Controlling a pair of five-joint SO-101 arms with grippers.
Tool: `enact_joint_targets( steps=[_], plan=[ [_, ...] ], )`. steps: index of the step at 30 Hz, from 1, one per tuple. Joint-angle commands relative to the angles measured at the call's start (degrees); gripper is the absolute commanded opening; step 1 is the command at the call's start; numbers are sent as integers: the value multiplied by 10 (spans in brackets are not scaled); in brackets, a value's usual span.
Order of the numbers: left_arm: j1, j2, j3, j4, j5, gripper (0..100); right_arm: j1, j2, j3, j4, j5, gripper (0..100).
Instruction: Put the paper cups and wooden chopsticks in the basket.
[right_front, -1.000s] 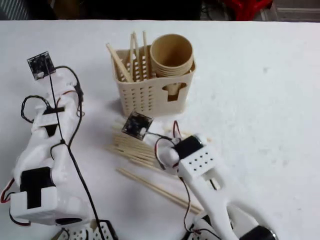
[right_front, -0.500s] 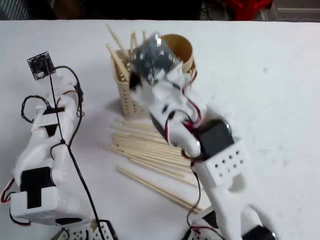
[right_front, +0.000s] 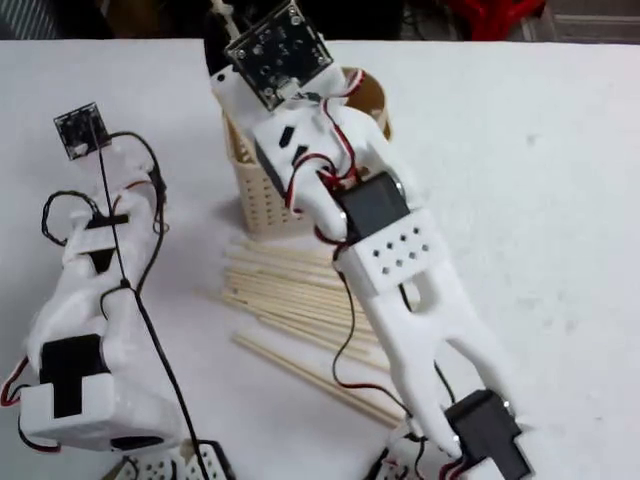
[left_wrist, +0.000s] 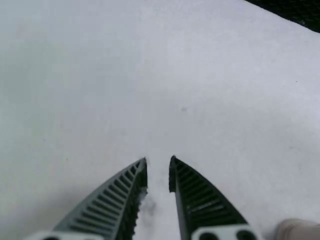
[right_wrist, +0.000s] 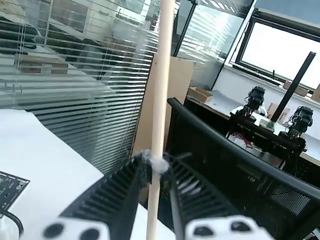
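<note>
A cream slotted basket (right_front: 262, 205) stands at the table's back, mostly behind my right arm. The rim of the stacked paper cups (right_front: 372, 95) peeks out of it. Several wooden chopsticks (right_front: 285, 295) lie in a pile in front of the basket. My right gripper (right_wrist: 159, 165) is raised above the basket and shut on one chopstick (right_wrist: 162, 75), which stands upright between its fingers; the stick's tip (right_front: 222, 12) pokes past the wrist camera board. My left gripper (left_wrist: 157, 167) rests low over bare table, fingertips nearly together with nothing between them.
The left arm (right_front: 95, 260) lies along the table's left side with loose cables. A separate pair of chopsticks (right_front: 320, 375) lies nearer the front edge. White table (right_front: 530, 200) stretches to the right of the basket.
My right arm rose from the chopstick pile and swung back over the basket with a chopstick in its gripper. The left arm has stayed still.
</note>
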Motion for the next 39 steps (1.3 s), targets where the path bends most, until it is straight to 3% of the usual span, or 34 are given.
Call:
enact_joint_targets(
  steps=[1,8,20,23,26,31,35,39],
  plan=[
    [-3,-4,-29,2,-5,94,6,-3,-32,-6,8,19],
    [-3,-4,-29,4,-5,94,5,-7,-32,7,7,81],
    [-3,-4,-29,4,-5,94,5,-7,-33,51,10,94],
    [-3,-4,-29,4,-5,94,5,-21,-33,154,11,83],
    [-3,-4,-29,2,-5,94,0,-65,-33,346,9,9],
    [-3,-4,-29,1,-5,94,-30,-134,-25,595,12,18],
    [-3,-4,-29,1,-5,94,-50,-156,54,666,37,16],
    [-3,-4,-29,3,-5,94,-114,-171,229,649,93,16]
  ],
)
